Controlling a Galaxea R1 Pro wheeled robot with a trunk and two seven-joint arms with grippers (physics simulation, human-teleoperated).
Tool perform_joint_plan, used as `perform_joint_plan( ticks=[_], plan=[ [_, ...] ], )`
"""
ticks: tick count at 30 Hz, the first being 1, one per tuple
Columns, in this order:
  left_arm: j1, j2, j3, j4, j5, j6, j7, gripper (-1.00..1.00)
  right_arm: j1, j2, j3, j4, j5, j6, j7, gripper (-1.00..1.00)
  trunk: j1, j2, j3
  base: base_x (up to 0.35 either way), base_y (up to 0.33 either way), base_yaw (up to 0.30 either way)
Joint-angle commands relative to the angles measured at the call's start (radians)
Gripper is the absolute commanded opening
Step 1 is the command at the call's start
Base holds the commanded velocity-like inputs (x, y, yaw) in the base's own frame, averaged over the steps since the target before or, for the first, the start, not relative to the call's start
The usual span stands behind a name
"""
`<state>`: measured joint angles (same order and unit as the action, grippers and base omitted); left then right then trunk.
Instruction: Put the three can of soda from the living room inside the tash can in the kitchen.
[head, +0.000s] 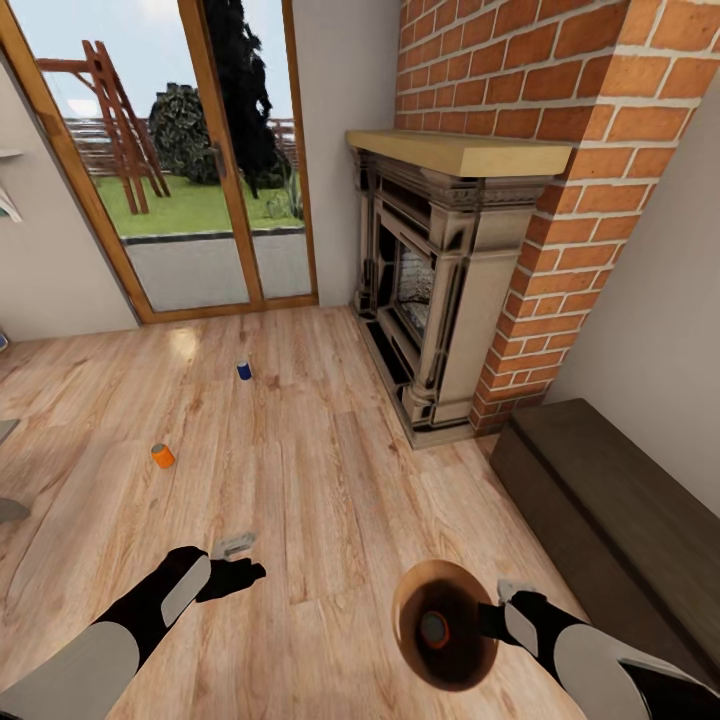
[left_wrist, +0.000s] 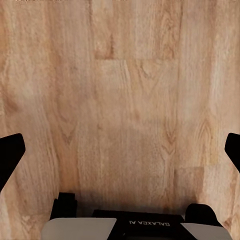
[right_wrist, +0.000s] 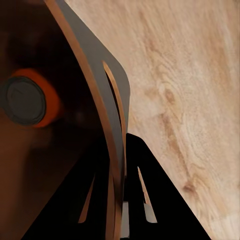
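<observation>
Head view – wood plank floor (head: 320, 470), brick fireplace (head: 440, 290); L end effector (head: 240, 575) released, R end effector (head: 497, 620) gripping bin (head: 415, 590).

One marking can be read: "GALAXEA AI", printed in white on the dark housing of the left pincer (left_wrist: 120, 150), seen upside down in the left wrist view. No other text, number or label is legible on anything else.

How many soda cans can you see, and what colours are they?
Orange cans: 2, one on the floor and one inside the bin
Dark blue cans: 1, on the floor near the glass doors
Total: 3 cans
</observation>
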<state>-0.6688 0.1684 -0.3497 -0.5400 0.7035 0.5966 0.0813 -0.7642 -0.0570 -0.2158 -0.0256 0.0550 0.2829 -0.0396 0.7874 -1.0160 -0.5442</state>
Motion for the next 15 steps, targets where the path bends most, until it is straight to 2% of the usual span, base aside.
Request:
perform_joint_plan(
  ticks=[1, 15],
  plan=[
    [0.000, 0.000, 0.000, 0.000, 0.000, -0.001, 0.000, 1.00, 0.000, 0.001, -0.007, 0.000, -0.005, -0.003, 0.007, -1.00, 0.000, 0.000, 0.000, 0.000, 0.000, 0.000],
    [0.000, -0.001, -0.029, 0.000, 0.001, -0.015, 0.000, 1.00, 0.000, -0.001, -0.004, 0.005, -0.004, -0.012, 0.007, -1.00, 0.000, 0.000, 0.000, 0.000, 0.000, 0.000]
  ],
)
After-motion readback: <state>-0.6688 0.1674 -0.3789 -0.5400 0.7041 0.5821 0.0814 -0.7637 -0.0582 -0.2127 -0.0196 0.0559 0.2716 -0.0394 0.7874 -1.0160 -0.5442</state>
